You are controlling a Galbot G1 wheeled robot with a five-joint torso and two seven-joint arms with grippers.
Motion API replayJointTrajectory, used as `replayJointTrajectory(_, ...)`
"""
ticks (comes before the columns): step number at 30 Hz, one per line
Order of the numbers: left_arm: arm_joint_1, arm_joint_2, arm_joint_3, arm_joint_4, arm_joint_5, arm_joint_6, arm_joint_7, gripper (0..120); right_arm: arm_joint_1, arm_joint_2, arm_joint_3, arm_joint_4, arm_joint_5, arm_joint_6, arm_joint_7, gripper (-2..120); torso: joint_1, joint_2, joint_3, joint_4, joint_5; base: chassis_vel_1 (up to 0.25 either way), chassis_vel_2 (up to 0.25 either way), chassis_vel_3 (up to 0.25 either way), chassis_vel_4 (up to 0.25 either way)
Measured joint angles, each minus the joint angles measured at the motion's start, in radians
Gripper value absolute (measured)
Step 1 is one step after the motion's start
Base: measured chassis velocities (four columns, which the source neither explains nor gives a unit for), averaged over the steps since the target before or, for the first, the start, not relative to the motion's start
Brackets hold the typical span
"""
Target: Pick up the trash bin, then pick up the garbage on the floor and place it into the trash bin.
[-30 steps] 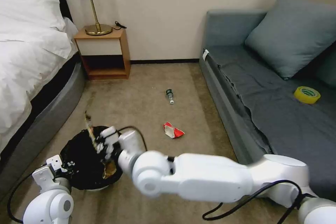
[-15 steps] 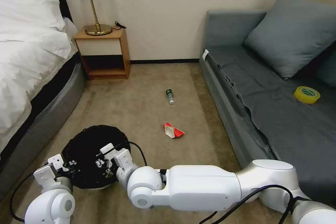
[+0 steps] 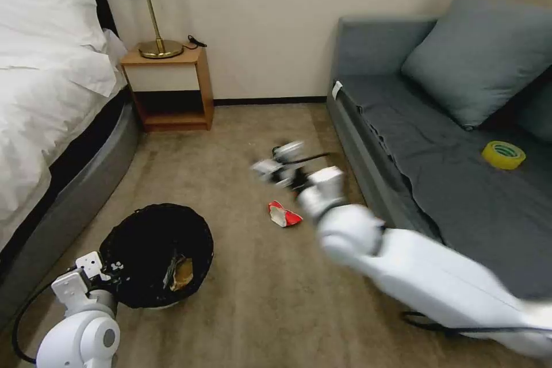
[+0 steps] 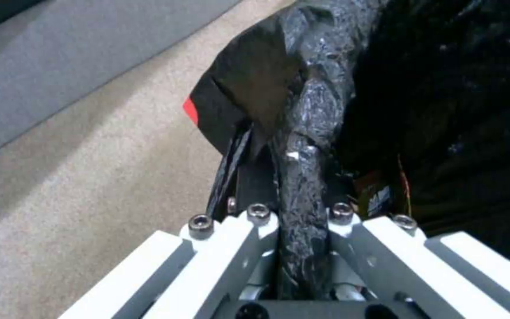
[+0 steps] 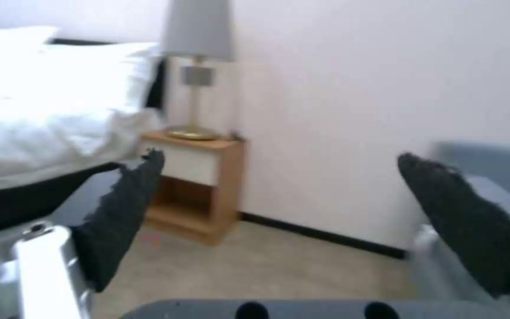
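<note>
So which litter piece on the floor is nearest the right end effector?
The red-and-white wrapper, on the carpet just below the right end effector; the gold-brown wrapper already lies in the trash bin.

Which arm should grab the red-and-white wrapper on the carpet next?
The right: its open gripper hangs just beyond the red-and-white wrapper, while the left gripper is clamped on the bag-lined trash bin's rim.

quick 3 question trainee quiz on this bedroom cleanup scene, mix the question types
1. True or false: the left end effector is shut on the bin rim.
2. Which litter lies on the carpet nearest the right end effector? A) red-and-white wrapper B) yellow tape roll C) gold lamp
3. Fill in: the right end effector's pads stand ____, holding nothing.

Key: 1 true; 2 A; 3 open
</note>
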Motion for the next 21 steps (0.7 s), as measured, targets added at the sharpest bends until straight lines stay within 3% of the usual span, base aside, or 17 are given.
replayJointTrajectory(3, 0.003, 0.0, 0.0, 0.0, -0.001, -0.003, 0.003, 3, -0.266, 0.003, 0.247, 0.11, -0.08, -0.029, 0.044, 100, 0.0, 0.0, 0.0, -0.0003, 0.0001, 0.0, 0.0, 0.0, 0.0)
replayJointTrajectory(4, 0.003, 0.0, 0.0, 0.0, -0.001, -0.003, 0.003, 3, -0.266, 0.003, 0.247, 0.11, -0.08, -0.029, 0.044, 100, 0.0, 0.0, 0.0, -0.0003, 0.0001, 0.0, 0.0, 0.0, 0.0)
replayJointTrajectory(9, 0.007, -0.003, 0.004, -0.01, -0.001, -0.011, 0.008, 3, -0.595, 0.121, 0.387, 0.209, -0.206, -0.064, 0.06, 100, 0.0, 0.0, 0.0, -0.0002, -0.0003, 0.0, 0.0, 0.0, 0.0)
replayJointTrajectory(11, 0.007, -0.003, 0.004, -0.011, -0.001, -0.012, 0.009, 3, -0.623, 0.137, 0.388, 0.211, -0.227, -0.062, 0.058, 100, 0.0, 0.0, 0.0, 0.0, -0.0003, 0.0, 0.0, 0.0, 0.0)
replayJointTrajectory(13, 0.009, -0.001, 0.001, -0.021, -0.002, -0.012, 0.01, 2, -0.712, 0.207, 0.386, 0.207, -0.358, -0.025, 0.022, 100, 0.0, 0.0, 0.0, 0.0001, -0.0005, 0.0, 0.0, 0.0, 0.0)
replayJointTrajectory(21, 0.009, -0.001, -0.005, -0.033, -0.007, -0.012, 0.011, 2, -0.784, 0.293, 0.357, 0.185, -0.477, 0.032, -0.02, 100, 0.0, 0.0, 0.0, 0.0002, -0.0006, 0.0, 0.0, 0.0, 0.0)
